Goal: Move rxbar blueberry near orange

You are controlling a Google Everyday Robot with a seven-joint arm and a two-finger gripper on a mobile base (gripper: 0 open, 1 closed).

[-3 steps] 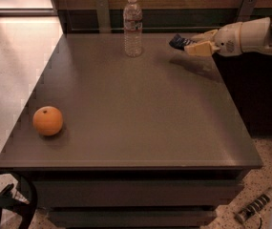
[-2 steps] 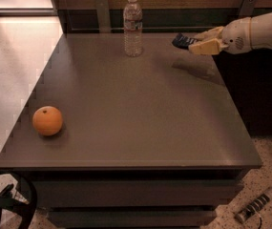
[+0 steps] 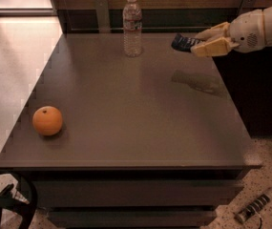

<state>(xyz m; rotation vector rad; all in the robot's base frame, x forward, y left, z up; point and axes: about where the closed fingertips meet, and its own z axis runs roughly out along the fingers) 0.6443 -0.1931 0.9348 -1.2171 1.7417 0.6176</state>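
Note:
The orange sits on the grey table near its front left corner. My gripper reaches in from the right, above the table's back right part. It is shut on the rxbar blueberry, a dark navy bar that sticks out to the left of the fingers. The bar is held in the air well above the tabletop, with its shadow on the surface below. The orange is far to the left and front of the gripper.
A clear water bottle stands upright at the back middle of the table, left of the gripper. A power strip lies on the floor at the lower right. A black curved part shows at the lower left.
My gripper has risen a little with the bar in it and stayed over the back right of the table. The orange and the bottle have not moved.

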